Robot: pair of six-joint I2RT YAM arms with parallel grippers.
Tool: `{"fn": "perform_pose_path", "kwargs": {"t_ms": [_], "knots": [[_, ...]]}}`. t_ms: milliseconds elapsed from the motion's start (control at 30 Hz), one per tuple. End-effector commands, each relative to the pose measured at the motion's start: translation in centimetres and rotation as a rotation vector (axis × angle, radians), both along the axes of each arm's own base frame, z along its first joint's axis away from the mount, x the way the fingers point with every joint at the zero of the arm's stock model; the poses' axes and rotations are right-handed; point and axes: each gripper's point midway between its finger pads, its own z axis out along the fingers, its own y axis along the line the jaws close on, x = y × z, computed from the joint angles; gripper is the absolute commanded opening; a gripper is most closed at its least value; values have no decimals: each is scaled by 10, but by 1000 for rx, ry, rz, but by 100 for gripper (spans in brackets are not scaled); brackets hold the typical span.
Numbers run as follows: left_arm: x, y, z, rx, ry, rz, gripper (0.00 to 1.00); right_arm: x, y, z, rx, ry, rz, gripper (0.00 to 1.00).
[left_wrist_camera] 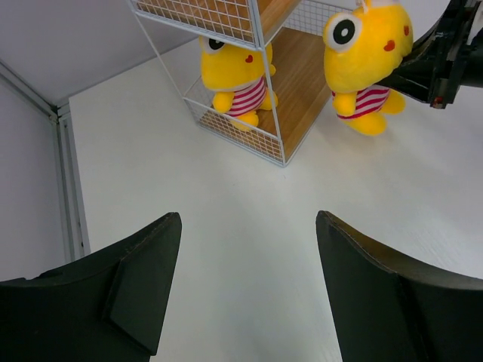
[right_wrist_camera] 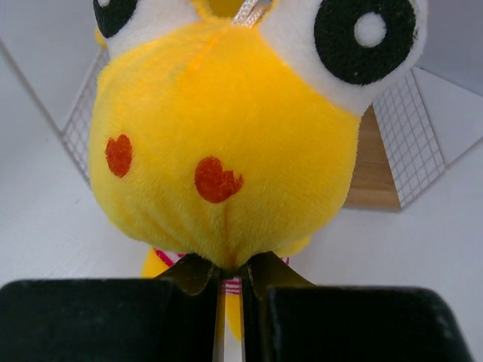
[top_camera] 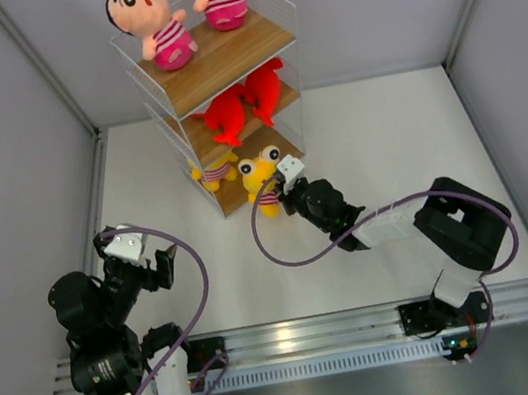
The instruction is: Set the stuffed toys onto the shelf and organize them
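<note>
The shelf stands at the back centre. Two boy dolls sit on its top board, two red sharks lie on the middle board, and one yellow figure sits on the bottom board, also in the left wrist view. My right gripper is shut on the second yellow figure and holds it just in front of the bottom board; it fills the right wrist view and hangs in the left wrist view. My left gripper is open and empty, near left.
Grey walls enclose the white table on the left, back and right. A purple cable loops from the right arm over the table in front of the shelf. A metal rail runs along the near edge.
</note>
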Motion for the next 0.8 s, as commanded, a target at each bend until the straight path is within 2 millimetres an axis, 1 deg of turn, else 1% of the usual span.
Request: {"fn": "perform_pose_path", "kwargs": {"t_ms": [0, 33, 67, 100, 133, 167, 200, 233, 267, 300, 333, 400, 500, 533, 567, 600, 667, 700, 733, 767], "knots": [[0, 3, 8, 46, -48, 5, 78, 33, -3, 66, 221, -120, -182, 0], [0, 3, 7, 49, -46, 3, 78, 39, -4, 58, 206, -113, -217, 0], [1, 3, 5, 56, -45, -1, 78, 44, -2, 63, 216, -124, -231, 0], [1, 3, 2, 55, -40, -4, 78, 48, 0, 64, 219, -129, -242, 0], [2, 3, 0, 58, -37, -5, 78, 53, 1, 56, 205, -124, -260, 0], [2, 3, -1, 65, -38, -8, 78, 58, 5, 63, 215, -139, -268, 0], [3, 4, -5, 66, -31, -8, 78, 61, 7, 63, 216, -142, -276, 0], [3, 6, -6, 71, -28, 0, 78, 66, 7, 55, 203, -137, -296, 0], [3, 7, -7, 78, -30, 5, 78, 70, 10, 60, 203, -151, -304, 0], [4, 8, -9, 82, -27, 7, 78, 74, 10, 58, 196, -153, -319, 0], [4, 11, -10, 93, -27, 22, 78, 78, 10, 49, 175, -147, -339, 0], [5, 13, -12, 108, -26, 28, 78, 83, 9, 48, 187, -140, -364, 0], [6, 14, -15, 123, -22, 26, 78, 92, 11, 40, 207, -119, -374, 0], [5, 14, -16, 127, -24, 21, 78, 94, 11, 39, 204, -120, -377, 0], [5, 14, -17, 132, -24, 20, 78, 98, 13, 42, 204, -124, -379, 0], [6, 14, -18, 134, -22, 19, 78, 100, 14, 36, 189, -120, -385, 0], [6, 14, -19, 140, -22, 19, 78, 108, 13, 40, 192, -128, -400, 0], [6, 15, -20, 143, -22, 21, 78, 110, 13, 36, 188, -124, -405, 0], [6, 16, -20, 146, -22, 24, 78, 114, 12, 38, 199, -127, -416, 0], [6, 17, -20, 151, -22, 27, 79, 118, 8, 37, 203, -123, -434, 0]]}}
